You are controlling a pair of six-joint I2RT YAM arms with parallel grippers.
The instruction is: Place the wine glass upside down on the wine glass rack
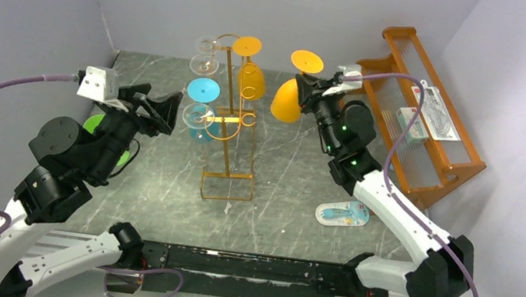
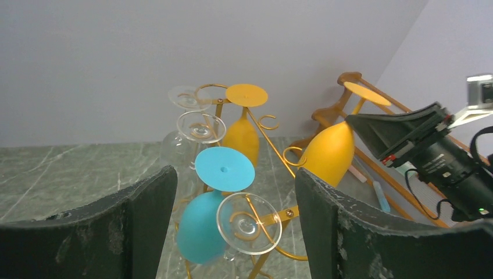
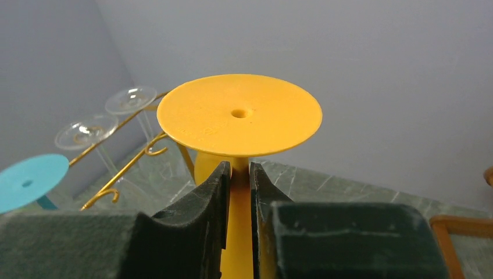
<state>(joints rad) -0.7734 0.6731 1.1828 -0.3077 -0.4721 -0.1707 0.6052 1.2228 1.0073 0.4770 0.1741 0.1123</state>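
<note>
Right of tall thin golden wire wine glass rack, I hold matte opaque orange wine glass inverted, right gripper pinching stem; small gap to ring hooks. Left gripper spread wide, empty.

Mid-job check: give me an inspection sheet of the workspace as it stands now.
Surface: dark marbled table, flat.
Job's things: wine glass rack upright, carrying hung glasses feet-up; orange wine glass held foot-up right of it, not yet hung.
Clutter: orange wooden shelf, blue packet, green object under left arm.
Grippers: left pincer open, empty; right pincer shut on the stem.
Cables: purple cables loop beside both arms.
Surroundings: plain pale walls.
</note>
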